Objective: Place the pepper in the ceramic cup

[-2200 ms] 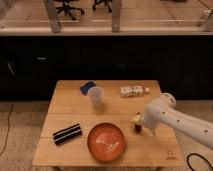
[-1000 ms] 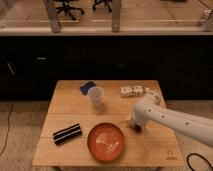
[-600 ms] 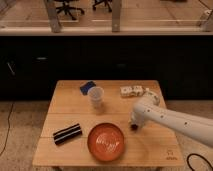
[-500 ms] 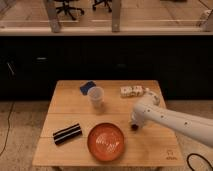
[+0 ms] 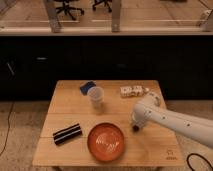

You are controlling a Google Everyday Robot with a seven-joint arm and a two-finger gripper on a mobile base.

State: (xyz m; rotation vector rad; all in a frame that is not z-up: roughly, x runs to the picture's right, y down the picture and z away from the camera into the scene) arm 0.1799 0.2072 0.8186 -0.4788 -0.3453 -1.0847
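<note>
The ceramic cup [image 5: 95, 98] is a whitish tumbler standing upright at the middle back of the wooden table [image 5: 150, 145]. My gripper [image 5: 135, 126] is at the end of the white arm, lowered to the table just right of the orange bowl [image 5: 106, 142] and well to the right of and in front of the cup. A small dark bit shows right at the gripper's tip [image 5: 135, 129]; it may be the pepper, but I cannot tell it apart from the gripper. The rest of the pepper is hidden under the arm.
A black striped block [image 5: 67, 133] lies at the front left. A blue item [image 5: 87, 87] lies behind the cup. A white packet [image 5: 131, 90] lies at the back right. A dark counter with glass runs behind the table.
The arm has swung left and down from the table's right side to the spot beside the bowl. A small item that showed there is now covered. In the last half second it has barely moved.
</note>
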